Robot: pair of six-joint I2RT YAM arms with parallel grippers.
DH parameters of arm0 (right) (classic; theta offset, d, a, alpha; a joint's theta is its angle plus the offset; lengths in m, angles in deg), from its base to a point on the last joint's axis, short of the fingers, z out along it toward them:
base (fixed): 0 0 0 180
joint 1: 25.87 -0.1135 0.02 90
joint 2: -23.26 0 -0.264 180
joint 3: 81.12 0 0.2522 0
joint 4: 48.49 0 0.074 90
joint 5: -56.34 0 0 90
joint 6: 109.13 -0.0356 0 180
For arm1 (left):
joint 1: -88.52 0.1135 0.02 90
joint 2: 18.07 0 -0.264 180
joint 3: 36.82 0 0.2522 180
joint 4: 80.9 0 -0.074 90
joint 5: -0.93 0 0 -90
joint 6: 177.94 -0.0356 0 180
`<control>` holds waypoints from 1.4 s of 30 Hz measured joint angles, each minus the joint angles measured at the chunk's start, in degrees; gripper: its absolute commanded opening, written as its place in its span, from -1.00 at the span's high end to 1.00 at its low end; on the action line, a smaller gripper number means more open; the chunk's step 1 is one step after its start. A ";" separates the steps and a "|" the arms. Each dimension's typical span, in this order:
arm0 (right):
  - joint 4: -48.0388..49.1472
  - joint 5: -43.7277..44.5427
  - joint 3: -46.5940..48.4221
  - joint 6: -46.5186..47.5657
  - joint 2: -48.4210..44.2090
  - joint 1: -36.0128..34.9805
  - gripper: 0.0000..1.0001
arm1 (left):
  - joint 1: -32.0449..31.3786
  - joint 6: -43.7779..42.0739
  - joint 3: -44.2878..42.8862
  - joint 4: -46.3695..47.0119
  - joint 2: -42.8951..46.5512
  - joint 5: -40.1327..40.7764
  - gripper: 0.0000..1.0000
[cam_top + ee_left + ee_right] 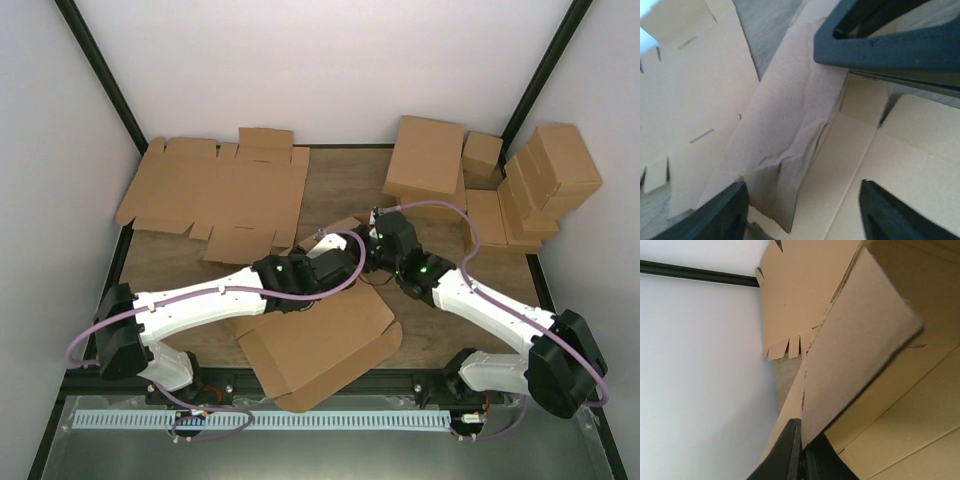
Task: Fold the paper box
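Where the two arms meet over the wooden table point(345, 185), the plain brown cardboard paper box point(320, 345) lies partly folded near the front edge, between the arm bases, with one flap raised. The right gripper point(804, 437) is pinched tight on that flap's edge. The left gripper point(802, 186) gapes wide, its dark fingers point(725, 212) straddling a creased flap; I cannot tell whether they touch it.

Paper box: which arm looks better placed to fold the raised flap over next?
Right, probably. The right gripper pinches the edge of the raised flap of the paper box, so it could swing it over. The left gripper is open, straddling a crumpled flap without gripping.
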 measured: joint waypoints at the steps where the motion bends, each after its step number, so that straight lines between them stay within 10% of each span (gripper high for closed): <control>1: 0.00 0.02 0.00 -0.02 -0.04 0.02 0.99 | 0.04 0.24 -0.20 -0.07 0.04 -0.85 -0.69; 8: 1.31 0.04 -1.09 0.28 -0.55 0.04 0.99 | 3.34 -0.04 -0.26 3.13 6.21 -15.52 -0.90; 14: 2.34 0.04 -2.51 1.25 -1.36 0.04 0.98 | 18.01 -1.38 -0.39 7.26 12.83 -31.54 -0.88; 21: 2.69 0.00 -2.80 2.43 -1.38 0.04 0.96 | 31.26 -4.66 2.16 11.21 7.91 -51.69 -0.64; 33: 3.50 0.00 -4.11 4.70 -1.51 0.04 0.79 | 34.45 -8.66 2.58 14.69 -0.46 -67.38 -0.06; 42: 1.84 0.72 -4.61 9.84 -2.82 0.02 0.02 | 34.47 -9.53 3.13 15.98 -0.66 -69.48 0.04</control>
